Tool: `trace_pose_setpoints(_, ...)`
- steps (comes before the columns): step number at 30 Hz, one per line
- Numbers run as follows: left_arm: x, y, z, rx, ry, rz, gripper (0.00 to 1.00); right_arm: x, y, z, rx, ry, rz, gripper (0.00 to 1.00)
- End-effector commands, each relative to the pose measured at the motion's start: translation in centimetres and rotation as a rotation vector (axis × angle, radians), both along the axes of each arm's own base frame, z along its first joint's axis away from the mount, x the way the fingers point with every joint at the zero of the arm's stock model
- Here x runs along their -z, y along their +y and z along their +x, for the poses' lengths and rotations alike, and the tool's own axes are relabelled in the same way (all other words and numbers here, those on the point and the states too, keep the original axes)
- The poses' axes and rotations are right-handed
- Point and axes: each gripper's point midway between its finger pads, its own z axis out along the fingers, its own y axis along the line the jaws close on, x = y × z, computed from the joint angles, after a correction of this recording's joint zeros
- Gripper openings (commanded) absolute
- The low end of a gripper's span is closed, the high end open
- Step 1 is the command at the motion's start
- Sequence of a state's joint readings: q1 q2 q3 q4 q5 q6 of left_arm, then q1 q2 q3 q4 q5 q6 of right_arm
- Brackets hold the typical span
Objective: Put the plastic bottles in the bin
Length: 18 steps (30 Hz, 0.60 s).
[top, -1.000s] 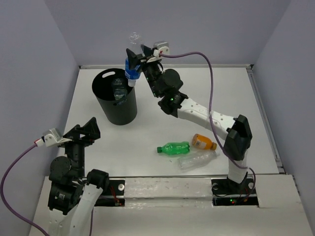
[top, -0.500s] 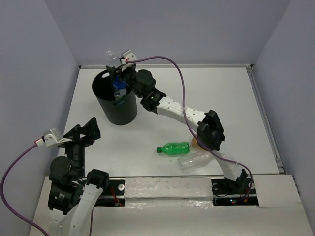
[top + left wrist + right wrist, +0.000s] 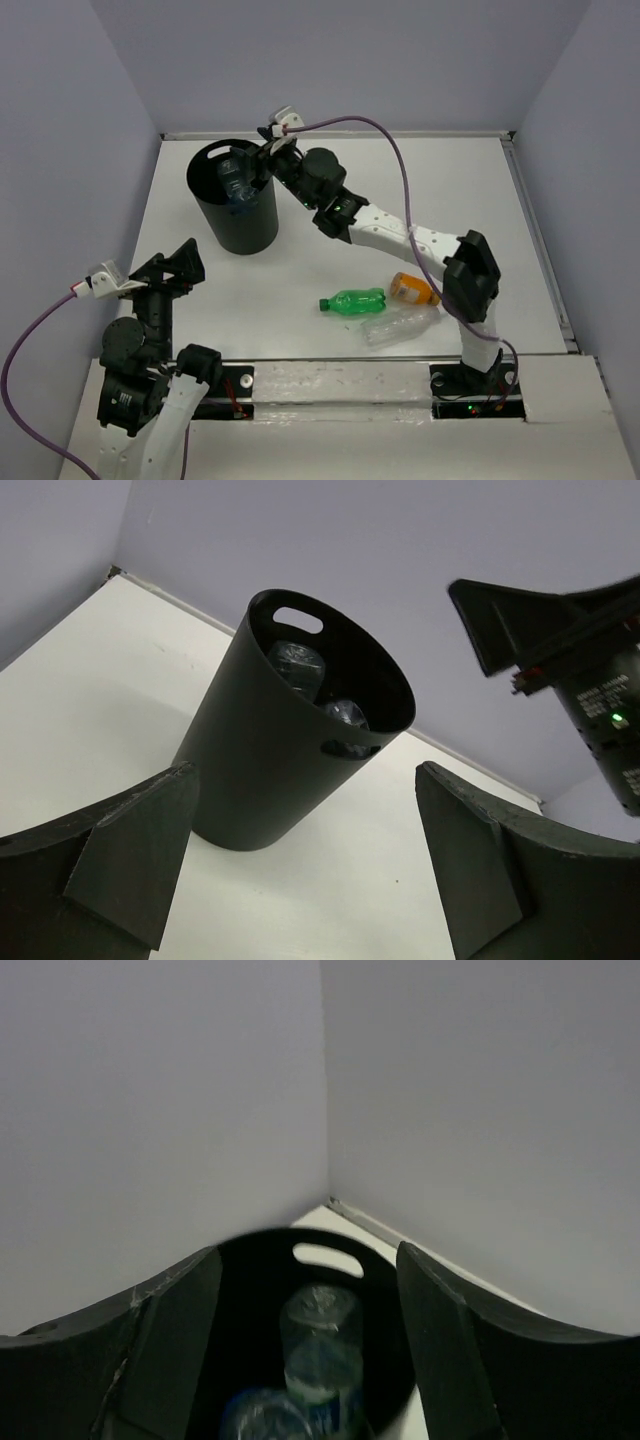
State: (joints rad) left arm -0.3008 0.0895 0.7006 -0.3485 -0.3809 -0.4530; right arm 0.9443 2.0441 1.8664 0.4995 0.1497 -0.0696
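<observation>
The black bin [image 3: 243, 226] stands at the back left of the table. Inside it are a clear bottle [image 3: 236, 172] and a blue-labelled bottle [image 3: 241, 196]. My right gripper [image 3: 259, 164] hovers over the bin's right rim, open, with nothing between its fingers. In the right wrist view, that gripper [image 3: 308, 1272] looks down into the bin [image 3: 390, 1345] at a clear bottle [image 3: 320, 1345] and a blurred blue-labelled bottle [image 3: 262, 1417]. A green bottle [image 3: 353, 300], an orange bottle [image 3: 413, 289] and a clear bottle [image 3: 400, 325] lie at the front right. My left gripper [image 3: 176, 262] waits open at the front left.
A raised rim [image 3: 530, 210] edges the white table on the right, and grey walls close it in. In the left wrist view, the bin [image 3: 255, 780] stands ahead of the open left gripper [image 3: 305, 865], and the right arm [image 3: 590, 670] hangs at the upper right.
My right gripper carried the blue-labelled bottle over the bin and opened. The bottle dropped into the bin. The left arm stayed still.
</observation>
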Motion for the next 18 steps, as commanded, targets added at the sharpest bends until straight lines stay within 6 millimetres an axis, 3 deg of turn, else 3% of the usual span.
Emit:
trace_pose_setpoints(1,-0.9,0.0,0.3,-0.004,-0.028,0.007,0.99,-3.2,-5.0,-4.7,-0.029,0.009,0.038,0.72)
trace_pose_setpoints(3,-1.0,0.0,0.3,-0.002,-0.031,0.005,0.99,-2.1,-7.2,-6.9,-0.058,0.072,-0.039,0.61)
trace_pose_setpoints(4,-1.0,-0.1,0.3,0.001,-0.033,0.005,0.99,1.7,-7.8,-7.6,-0.069,0.142,-0.109,0.54)
trace_pose_setpoints(5,-1.0,0.0,0.2,-0.001,-0.036,0.005,0.99,1.6,-9.1,-9.1,-0.093,0.18,-0.1,0.47)
trace_pose_setpoints(6,-1.1,0.0,0.2,0.0,-0.039,0.003,0.99,4.6,-9.4,-10.4,-0.141,0.245,-0.177,0.46)
trace_pose_setpoints(8,-1.1,0.0,0.1,-0.004,-0.038,0.004,0.99,8.7,-10.4,-12.3,-0.185,0.326,-0.274,0.45)
trace_pose_setpoints(9,-1.1,0.0,0.1,-0.001,-0.038,0.004,0.99,12.5,-11.5,-14.0,-0.225,0.412,-0.37,0.48)
trace_pose_setpoints(10,-1.1,0.0,0.1,-0.002,-0.039,0.002,0.99,14.4,-12.3,-14.7,-0.228,0.456,-0.421,0.51)
trace_pose_setpoints(12,-1.0,0.0,0.2,-0.004,-0.036,0.005,0.99,18.1,-13.9,-16.1,-0.237,0.525,-0.507,0.7)
trace_pose_setpoints(14,-0.9,0.0,0.3,-0.007,-0.031,0.007,0.99,20.1,-15.4,-17.4,-0.257,0.555,-0.593,0.85)
trace_pose_setpoints(15,-0.9,0.1,0.4,-0.01,-0.03,0.009,0.99,21.6,-16.2,-17.9,-0.25,0.59,-0.645,0.87)
trace_pose_setpoints(18,-0.8,0.1,0.5,-0.013,-0.023,0.01,0.99,23.5,-17.6,-18.3,-0.259,0.589,-0.781,0.9)
